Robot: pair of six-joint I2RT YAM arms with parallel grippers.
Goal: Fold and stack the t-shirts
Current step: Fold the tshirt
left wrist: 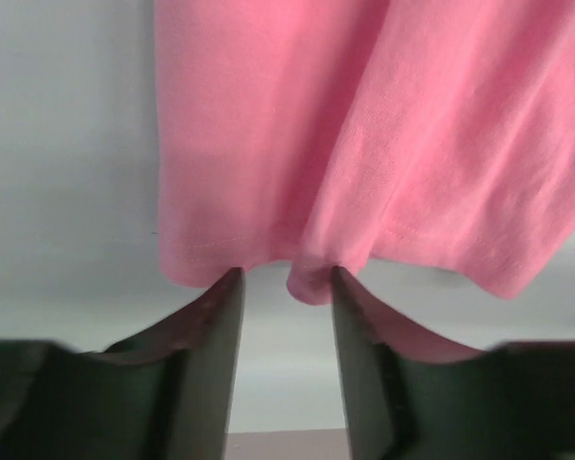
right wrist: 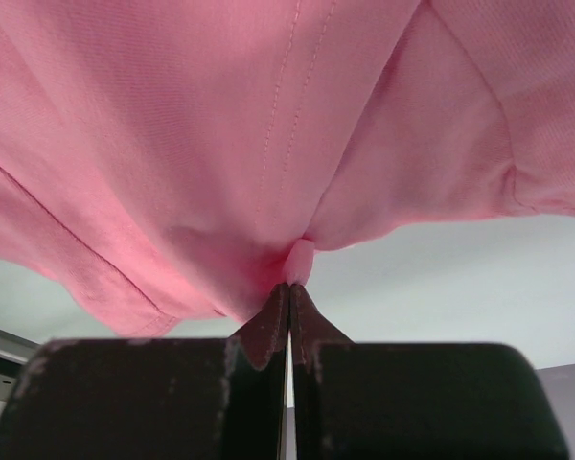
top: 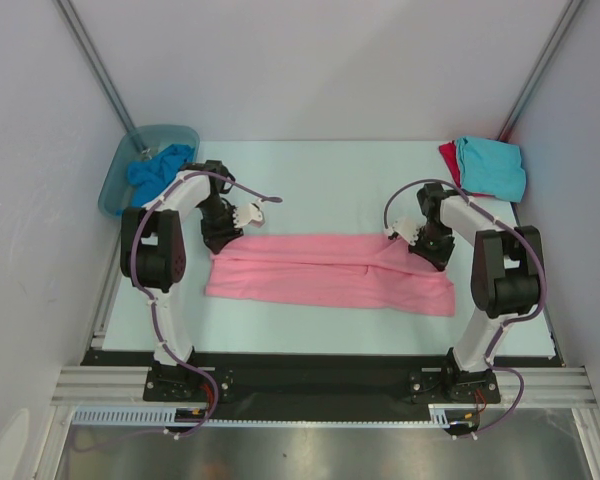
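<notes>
— Left gripper (left wrist: 286,273) stands parted, the pink tee (top: 330,272) hem right at its tips, nothing clamped. Right gripper (right wrist: 288,287) is pinched tight on a nub of that tee's right end.

— And the tee lies as a long folded band across the table (top: 330,180)?

— Yes. I'd say the right should lay its edge flat, corners matched, before releasing, with no dragging.

— Surface? Room?

— Pale, smooth top, with space beyond the pink tee. Turquoise tee (top: 492,165) sits over a red tee (top: 448,155) past its right end. Off its left end, a blue tee (top: 150,175) in a tub (top: 130,160). White walls (top: 280,60) close in.
</notes>
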